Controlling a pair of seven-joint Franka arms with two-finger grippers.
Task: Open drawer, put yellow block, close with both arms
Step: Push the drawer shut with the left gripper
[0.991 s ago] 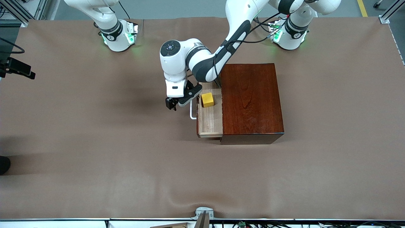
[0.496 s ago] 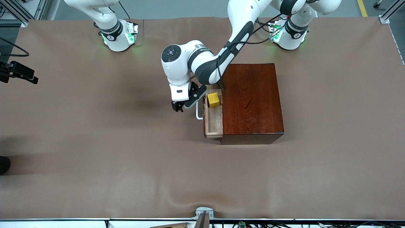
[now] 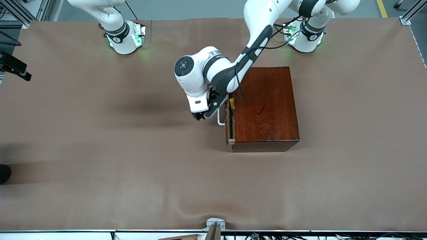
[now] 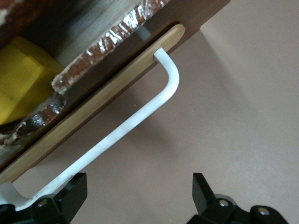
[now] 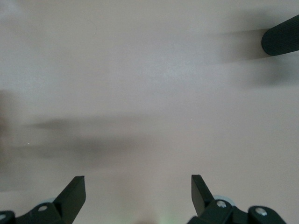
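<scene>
Even overhead light fills my workspace. My left arm [image 3: 230, 71] casts a soft, diffuse shadow on the table [image 3: 100, 150]. The box top [image 3: 267, 106] shows faint gloss. My right wrist view is pale, washed out and smeared with streaked shadows. My left wrist view renders the handle [image 4: 117, 135] fairly sharply.

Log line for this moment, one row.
drawer nearly shut | yellow block inside | left gripper open at handle | right gripper open, waiting

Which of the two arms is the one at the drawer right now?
The left arm: its open pincer sits in front of the nearly shut drawer, beside the white handle. The right arm waits at its own end of the table, pincer open.
</scene>
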